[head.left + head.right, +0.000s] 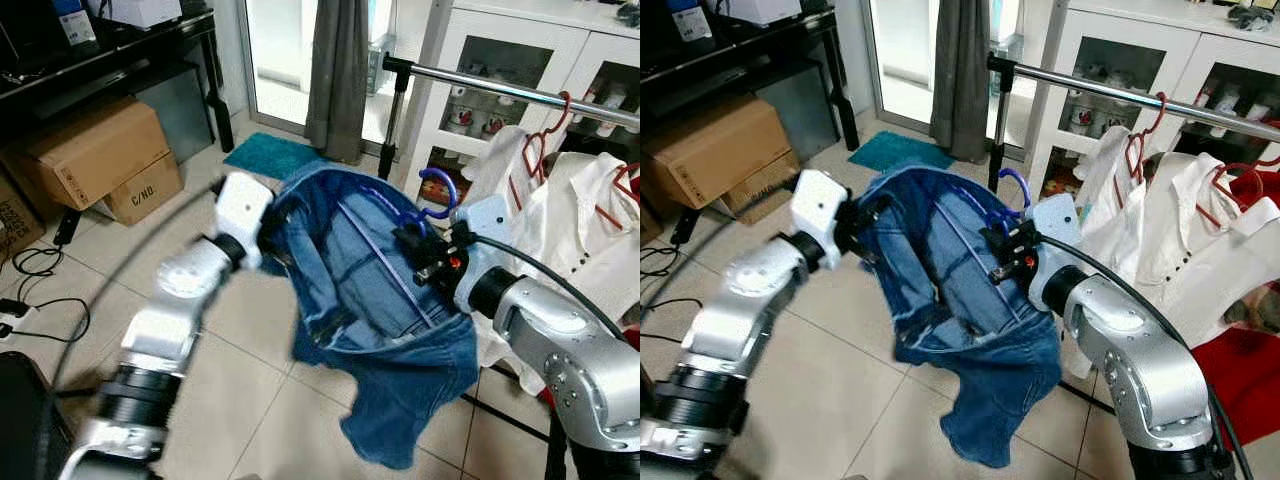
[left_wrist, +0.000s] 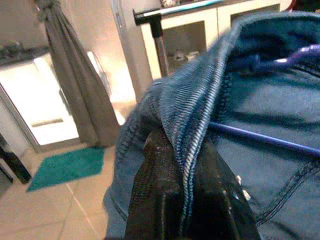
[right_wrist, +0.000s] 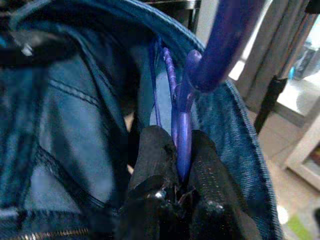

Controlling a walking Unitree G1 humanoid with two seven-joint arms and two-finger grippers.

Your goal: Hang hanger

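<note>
Both grippers were loaded: my right gripper (image 3: 176, 150) pinched the purple hanger (image 1: 440, 190) at its neck, my left gripper (image 2: 182, 165) clamped the denim jacket (image 1: 370, 300). Hook sat below the rail (image 1: 520, 92); I judged the heavy denim could twist it aside.

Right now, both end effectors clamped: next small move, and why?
Probably lift the right end effector up toward the rail. It is shut on the purple hanger, whose hook sits below the rail, near its end. The left end effector pinches the denim, so it should likely follow.
</note>
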